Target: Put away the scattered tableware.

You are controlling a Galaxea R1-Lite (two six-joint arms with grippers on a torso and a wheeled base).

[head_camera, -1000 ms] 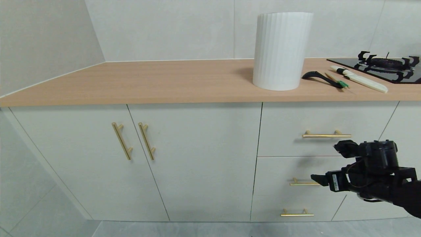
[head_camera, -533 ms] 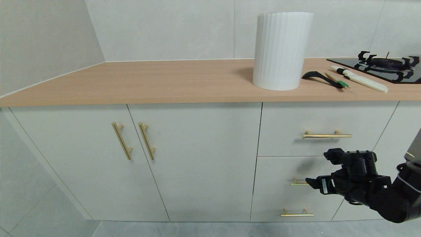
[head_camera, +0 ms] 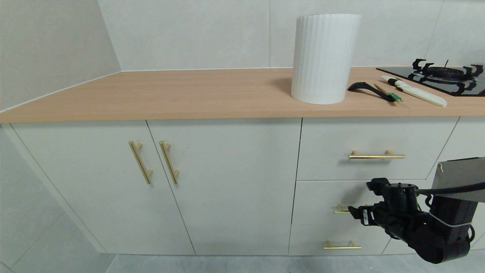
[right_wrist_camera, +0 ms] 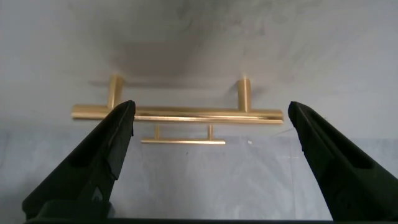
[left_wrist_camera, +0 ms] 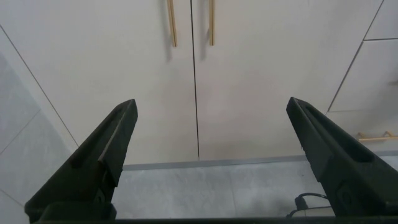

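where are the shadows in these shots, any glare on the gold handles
Head view: the white container shades the countertop on its left, and the right gripper darkens the drawer front behind it. Right wrist view: a grey shadow lies on that front behind the middle drawer handle, which shows only soft sheen.

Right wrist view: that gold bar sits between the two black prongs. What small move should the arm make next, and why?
Probably ease the right end effector straight forward until its fingers straddle the middle drawer handle. The fingers are open. The bar lies level between them but seems a little ahead, not yet gripped, and the drawer looks shut.
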